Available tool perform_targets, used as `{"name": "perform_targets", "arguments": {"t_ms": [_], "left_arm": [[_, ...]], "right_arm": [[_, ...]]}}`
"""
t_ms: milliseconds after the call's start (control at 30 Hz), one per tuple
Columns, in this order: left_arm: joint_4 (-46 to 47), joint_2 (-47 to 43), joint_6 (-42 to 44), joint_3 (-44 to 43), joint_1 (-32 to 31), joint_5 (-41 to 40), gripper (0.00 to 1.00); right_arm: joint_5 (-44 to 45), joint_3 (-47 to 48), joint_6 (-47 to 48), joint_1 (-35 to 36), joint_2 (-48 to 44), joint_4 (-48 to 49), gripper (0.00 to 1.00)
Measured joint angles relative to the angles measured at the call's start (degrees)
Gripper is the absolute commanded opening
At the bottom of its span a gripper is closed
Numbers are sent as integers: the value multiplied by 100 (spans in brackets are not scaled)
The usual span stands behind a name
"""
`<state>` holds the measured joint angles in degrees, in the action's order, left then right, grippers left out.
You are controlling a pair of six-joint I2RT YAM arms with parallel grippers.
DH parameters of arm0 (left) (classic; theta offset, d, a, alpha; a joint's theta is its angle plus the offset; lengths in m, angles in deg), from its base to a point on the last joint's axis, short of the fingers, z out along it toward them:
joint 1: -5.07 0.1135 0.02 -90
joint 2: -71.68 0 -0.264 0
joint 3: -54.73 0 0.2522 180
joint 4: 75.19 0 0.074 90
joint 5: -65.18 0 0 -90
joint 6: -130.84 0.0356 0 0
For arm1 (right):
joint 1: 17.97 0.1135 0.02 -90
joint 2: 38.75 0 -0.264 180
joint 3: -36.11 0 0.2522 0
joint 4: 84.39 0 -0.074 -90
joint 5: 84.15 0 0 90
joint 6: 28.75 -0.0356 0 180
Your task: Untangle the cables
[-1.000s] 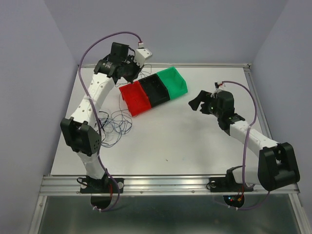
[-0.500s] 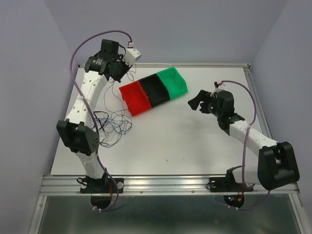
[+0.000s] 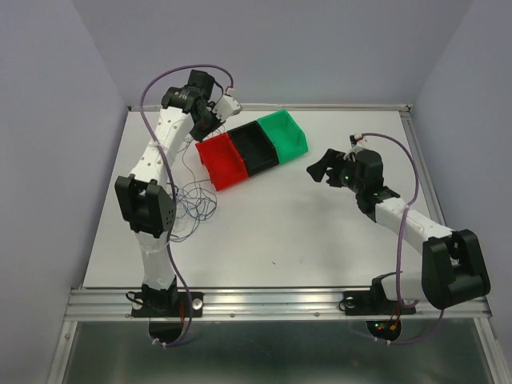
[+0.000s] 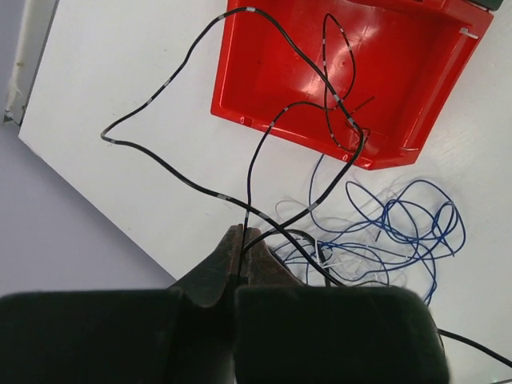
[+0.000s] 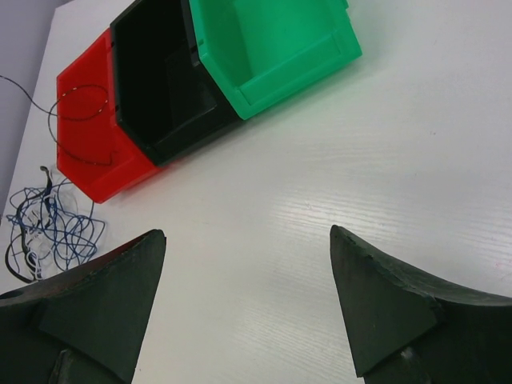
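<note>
Left wrist view: your left gripper [image 4: 241, 254] pinches a black cable [image 4: 249, 172] looping ahead over the red bin [image 4: 400, 72], the blue-white clump [image 4: 384, 232] just ahead-right of it; in the right wrist view, your right gripper [image 5: 248, 234] gapes wide, well apart.

The cables [image 3: 190, 205] lie in a loose clump on the table [image 3: 280, 232] near the red bin [image 3: 223, 163].

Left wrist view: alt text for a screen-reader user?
Shut fingers pinch a black cable that loops across a red bin on a white table. A tangle of blue and white cables lies right of the fingers, just outside the bin.
</note>
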<state>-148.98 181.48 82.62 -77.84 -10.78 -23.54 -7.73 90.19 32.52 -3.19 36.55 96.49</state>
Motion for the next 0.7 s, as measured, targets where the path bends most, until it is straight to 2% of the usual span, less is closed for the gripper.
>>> {"name": "perform_targets", "arguments": {"t_ms": [467,700], "left_arm": [[-271,1569,-4,-1180,-968,-1202,0],[236,1742,-114,-1259,-1069,-1370,0]], "right_arm": [[-125,-186,0,0,22,92,88],[-188,-188,0,0,22,131,88]]}}
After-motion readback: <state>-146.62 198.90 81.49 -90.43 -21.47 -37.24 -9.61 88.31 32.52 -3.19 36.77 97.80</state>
